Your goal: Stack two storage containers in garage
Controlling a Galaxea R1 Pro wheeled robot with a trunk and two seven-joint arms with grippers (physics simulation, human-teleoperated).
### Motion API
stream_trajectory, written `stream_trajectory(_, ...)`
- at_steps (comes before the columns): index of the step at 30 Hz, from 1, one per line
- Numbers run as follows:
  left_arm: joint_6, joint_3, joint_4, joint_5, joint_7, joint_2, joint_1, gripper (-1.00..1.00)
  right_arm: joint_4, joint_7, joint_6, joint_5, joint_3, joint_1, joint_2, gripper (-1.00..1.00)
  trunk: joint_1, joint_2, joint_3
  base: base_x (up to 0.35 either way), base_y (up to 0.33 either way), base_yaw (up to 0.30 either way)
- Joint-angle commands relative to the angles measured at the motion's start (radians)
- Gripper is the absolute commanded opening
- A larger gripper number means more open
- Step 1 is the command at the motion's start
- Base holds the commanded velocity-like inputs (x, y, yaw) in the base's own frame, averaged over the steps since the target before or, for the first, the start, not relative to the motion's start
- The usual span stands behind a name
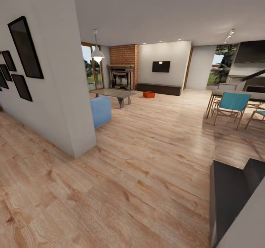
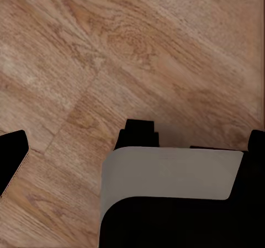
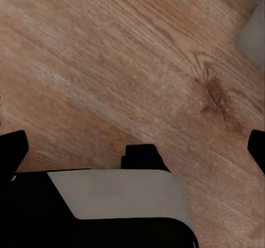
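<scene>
Orange-red storage container (image 1: 148, 94) sits on the living-room planks beside the dark low cabinet (image 1: 159, 88), well ahead of both grippers, left (image 2: 132, 148) and right (image 3: 132, 148), fingers spread apart and empty; risk: clipping the white wall corner (image 1: 79, 145) while driving across.

From my head camera: light wood-plank floor (image 1: 147, 159), tan with darker grain and knots. Orange-red storage container (image 1: 148, 94) far off. Red-brick fireplace (image 1: 124, 65). Sofa (image 1: 100, 111) pale blue; dining chair (image 1: 231, 103) teal on a light wood frame. Low cabinet (image 1: 159, 88) dark. Black picture frames (image 1: 25, 47) on a white wall (image 1: 55, 93). Pendant lamp (image 1: 97, 54) white.
</scene>
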Motion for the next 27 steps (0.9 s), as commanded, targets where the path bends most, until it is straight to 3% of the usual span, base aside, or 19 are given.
stream_trajectory(1, 0.003, -0.001, 0.0, 0.006, 0.002, 0.0, -0.001, 1.0, 0.003, -0.001, -0.006, -0.01, 0.008, -0.001, 0.001, 1.0, 0.001, 0.0, -0.001, 0.322, 0.0, 0.0)
stream_trajectory(27, 0.003, -0.001, 0.0, 0.006, 0.002, 0.0, -0.001, 1.0, 0.003, -0.001, -0.006, -0.01, 0.008, -0.001, 0.001, 1.0, 0.001, 0.0, -0.001, 0.322, 0.0, 0.0)
